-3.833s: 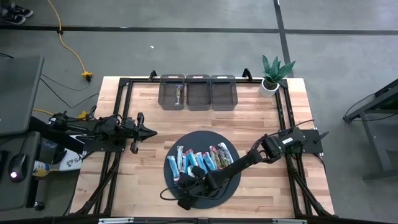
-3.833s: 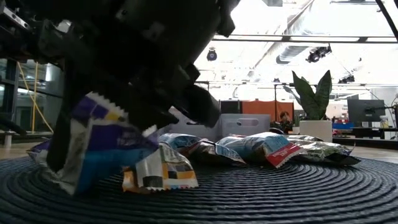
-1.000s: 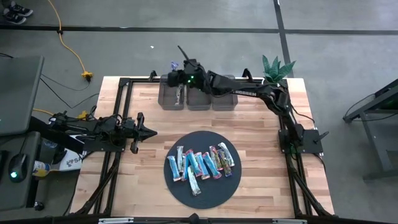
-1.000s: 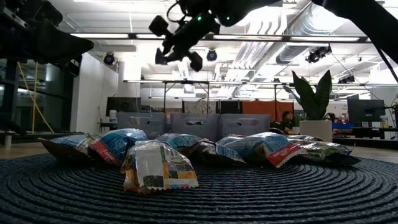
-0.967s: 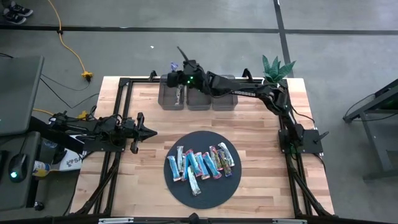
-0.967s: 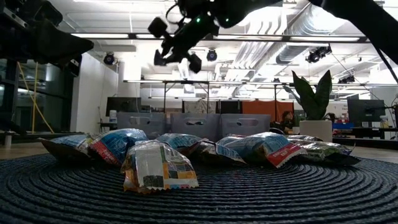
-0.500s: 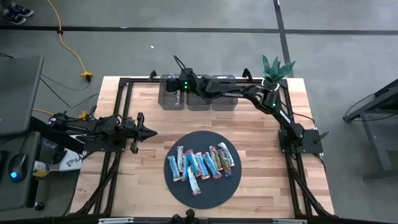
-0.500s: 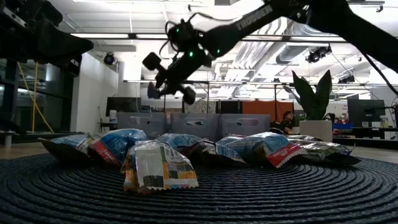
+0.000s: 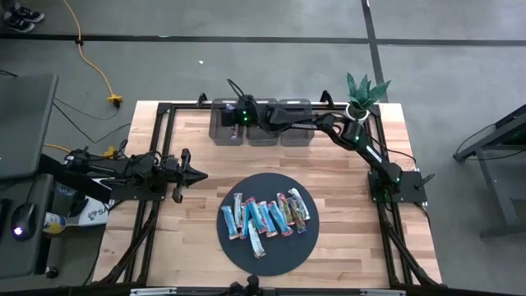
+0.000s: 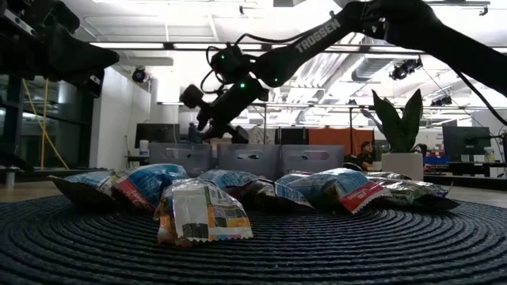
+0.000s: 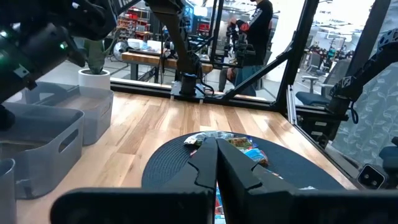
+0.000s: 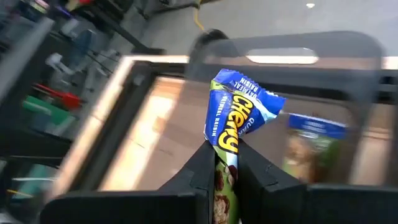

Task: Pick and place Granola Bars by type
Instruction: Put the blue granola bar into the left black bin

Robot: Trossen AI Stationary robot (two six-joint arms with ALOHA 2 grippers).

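Several foil-wrapped Granola Bars (image 9: 267,215), mostly blue, lie in a row on a round dark mat (image 9: 271,248); in the low view they show as a heap (image 10: 238,190). My right gripper (image 9: 233,116) reaches over the leftmost of three grey bins (image 9: 222,127) at the table's far edge, shut on a blue and green bar (image 12: 239,121). Another bar (image 12: 308,146) lies in that bin. My left gripper (image 9: 197,173) waits shut at the table's left, level, touching nothing. My right gripper pinches the blue and green bar between its two fingers at the bar's lower part (image 12: 225,163). The fingers come from the table's right, slanting down. The bar sticks out ahead of the fingertips, its free end (image 12: 249,93) bent over, lifted clear above the left bin.
The middle bin (image 9: 261,123) and right bin (image 9: 295,123) stand beside the left one. A potted plant (image 9: 360,99) stands at the far right corner. Black frame rails (image 9: 160,140) run along the table's sides. Bare wood lies between mat and bins.
My right gripper has come down toward the left bin and tipped further downward, rolling a little, still shut on the bar. The bar has gone down with it. The bars on the mat have not moved.
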